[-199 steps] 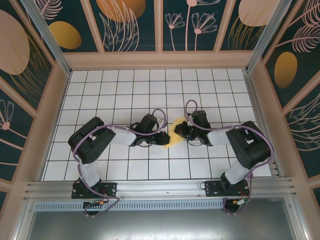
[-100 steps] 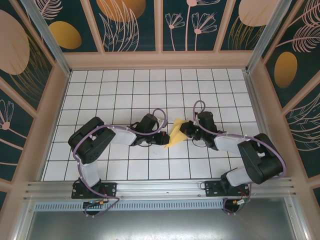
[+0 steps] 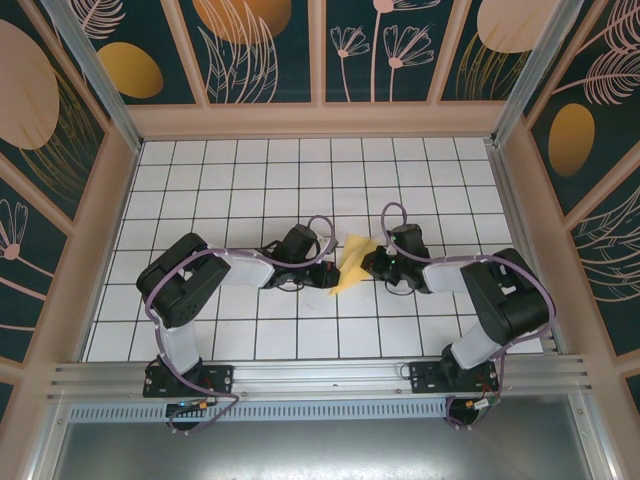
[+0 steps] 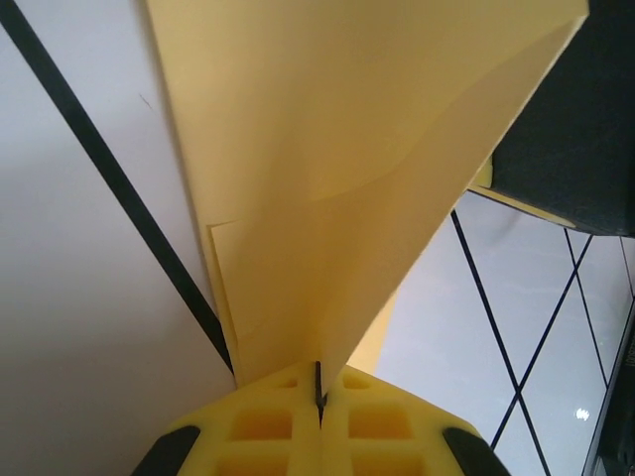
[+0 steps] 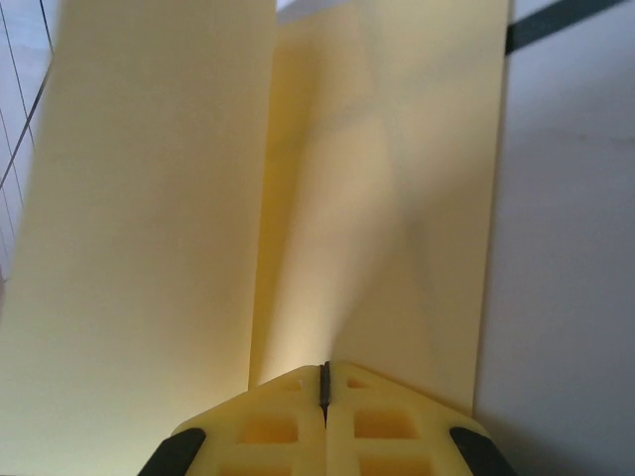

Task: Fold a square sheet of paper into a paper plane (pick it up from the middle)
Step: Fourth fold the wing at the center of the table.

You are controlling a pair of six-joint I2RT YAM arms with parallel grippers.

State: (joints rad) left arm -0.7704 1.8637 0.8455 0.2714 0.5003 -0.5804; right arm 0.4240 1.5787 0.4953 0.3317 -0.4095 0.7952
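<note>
square sheet of paper point(image 3: 349, 266) sits right between the arms, left gripper point(image 4: 319, 395) and right gripper point(image 5: 323, 377) both clamped tight on opposite ends

— What kind of place is this?
— A robot lab cell: gridded bench point(image 3: 220, 170), aluminium posts point(image 3: 95, 75), leaf-print wall panels point(image 3: 270, 60), left arm point(image 3: 190, 285) and right arm point(image 3: 505, 295) bolted to a rail point(image 3: 320, 378).

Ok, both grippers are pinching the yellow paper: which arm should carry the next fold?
Right, probably. The right gripper is shut on the broad far part of the paper; the left gripper is shut on its narrow near end by the table, better suited to anchoring.
</note>
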